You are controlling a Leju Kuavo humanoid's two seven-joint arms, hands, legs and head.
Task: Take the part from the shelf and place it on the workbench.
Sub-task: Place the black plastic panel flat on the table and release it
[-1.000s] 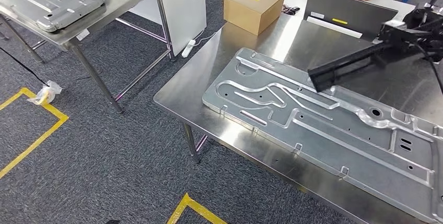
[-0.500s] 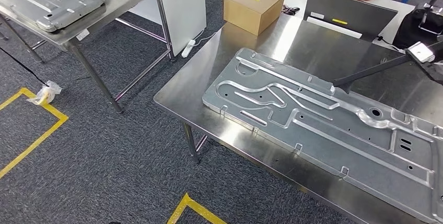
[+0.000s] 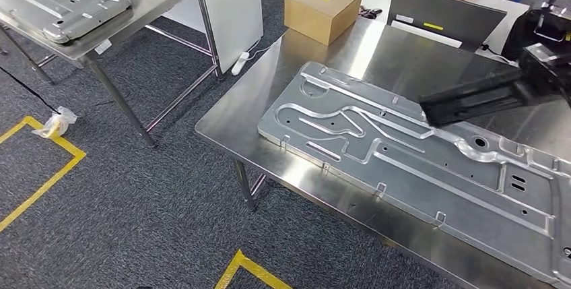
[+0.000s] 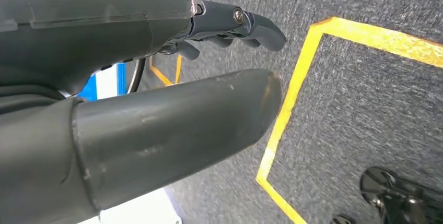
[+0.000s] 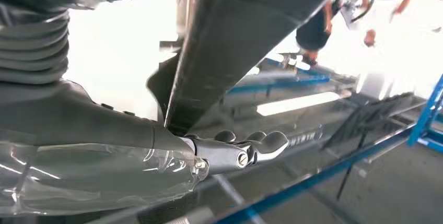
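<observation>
The large stamped silver metal panel (image 3: 417, 161) is seen flat on the steel workbench (image 3: 283, 87). The left hand (image 4: 156, 78) is released, empty; the right hand holds a long black part above the panel.

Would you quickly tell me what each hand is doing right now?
Left hand: open, holding nothing, over the floor.
Right hand: holding a long black part, above the part on the workbench.

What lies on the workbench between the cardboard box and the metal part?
Nothing: in the head view, bare steel workbench separates cardboard box from metal part.
</observation>
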